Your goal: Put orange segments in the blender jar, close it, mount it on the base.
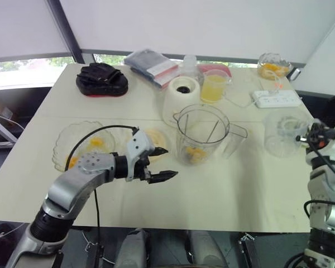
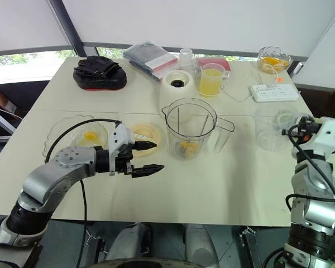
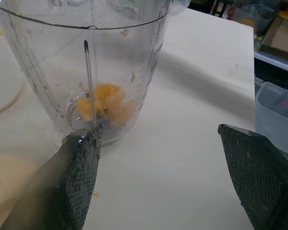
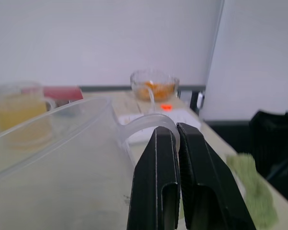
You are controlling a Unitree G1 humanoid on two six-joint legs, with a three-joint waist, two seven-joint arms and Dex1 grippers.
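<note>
While the left gripper (image 1: 171, 162) hovers with its black fingers spread apart and empty, the tall clear plastic blender jar (image 1: 201, 128), upright with orange segments (image 1: 194, 154) inside, stands just to its right, well apart from the right gripper (image 4: 176, 134), whose fingers are together.

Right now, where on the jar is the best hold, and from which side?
Probably the handle, approached from the robot's right. The jar stands upright with its handle jutting that way, and its round body looks too wide to pinch.
</note>
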